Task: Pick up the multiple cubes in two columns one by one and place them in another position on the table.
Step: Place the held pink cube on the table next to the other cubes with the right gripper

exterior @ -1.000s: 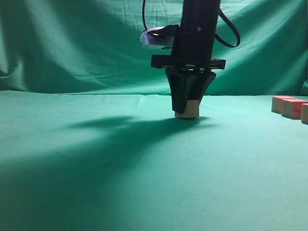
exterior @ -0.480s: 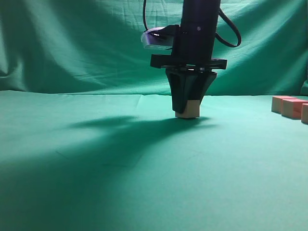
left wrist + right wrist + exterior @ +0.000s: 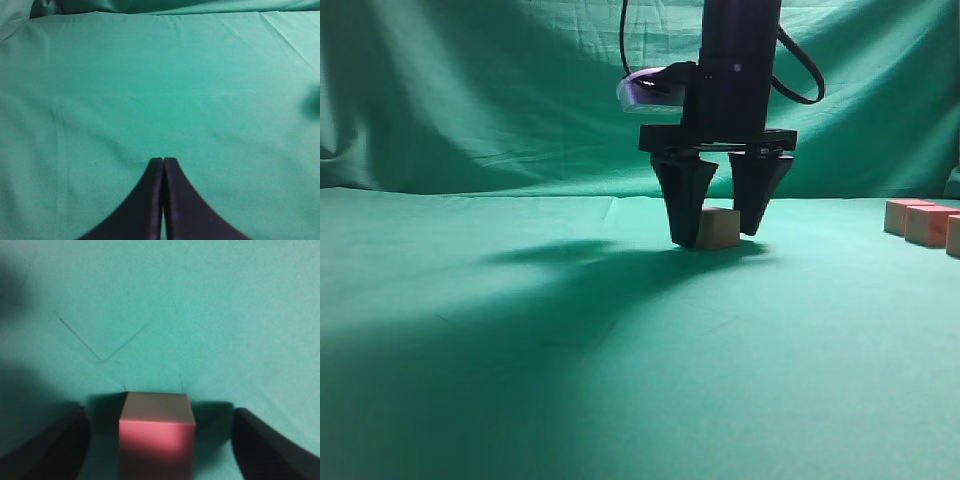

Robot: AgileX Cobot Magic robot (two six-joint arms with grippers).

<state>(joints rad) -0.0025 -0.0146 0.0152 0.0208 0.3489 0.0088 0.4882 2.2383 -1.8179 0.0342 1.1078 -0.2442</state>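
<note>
One cube (image 3: 718, 228) rests on the green table (image 3: 570, 340) near its middle, between the spread black fingers of my right gripper (image 3: 715, 238). In the right wrist view that cube (image 3: 156, 437) shows a pink top, with a clear gap of cloth on each side before either finger (image 3: 45, 447). The right gripper (image 3: 157, 450) is open and touches nothing. More cubes (image 3: 920, 221) stand in a row at the far right edge. My left gripper (image 3: 163, 160) hangs shut over bare cloth, with no cube near it.
A wrinkled green backdrop (image 3: 470, 90) hangs behind the table. The arm's dark shadow (image 3: 520, 300) spreads over the left and front of the cloth. A cable (image 3: 800, 70) loops off the right arm.
The right gripper's fingers have spread apart and let go of the cube, which now stands on the table. The arm has shifted slightly right.
</note>
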